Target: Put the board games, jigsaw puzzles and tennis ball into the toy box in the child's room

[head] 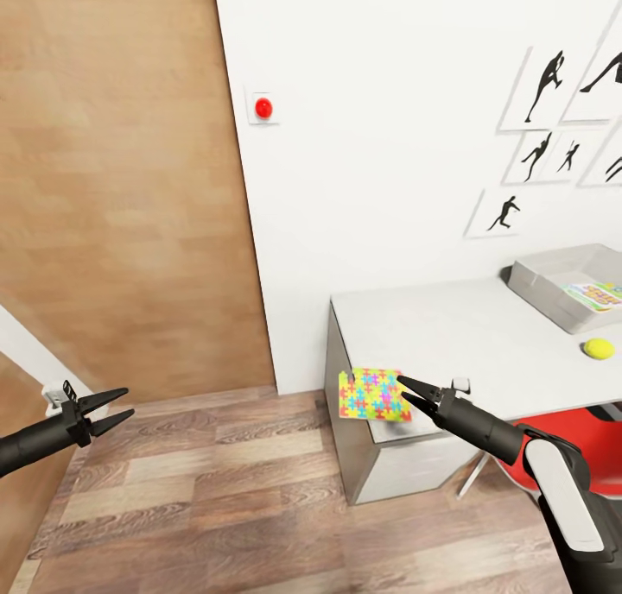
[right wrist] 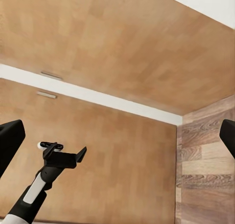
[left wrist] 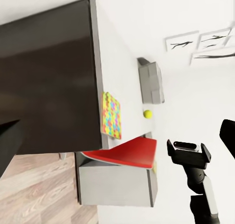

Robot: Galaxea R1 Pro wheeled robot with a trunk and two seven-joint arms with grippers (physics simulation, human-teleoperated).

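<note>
A colourful jigsaw puzzle (head: 374, 394) (left wrist: 111, 115) lies on the near left corner of the grey table (head: 466, 335), overhanging its edge. My right gripper (head: 403, 388) hovers open with its tips just beside the puzzle's right edge; nothing sits between its fingers (right wrist: 10, 138). A yellow tennis ball (head: 598, 348) (left wrist: 147, 113) rests farther along the table. The grey toy box (head: 553, 283) (left wrist: 151, 82) stands at the back right with one colourful game (head: 596, 296) inside. My left gripper (head: 130, 402) (right wrist: 63, 148) hangs open over the floor, far left of the table.
A red chair (head: 561, 443) (left wrist: 129, 153) is tucked under the table beside my right arm. A wooden wall (head: 112, 188) stands at the left, and a white wall with a red button (head: 263, 108) and framed silhouettes (head: 544, 85) stands behind. Wooden floor (head: 216, 490) stretches between the arms.
</note>
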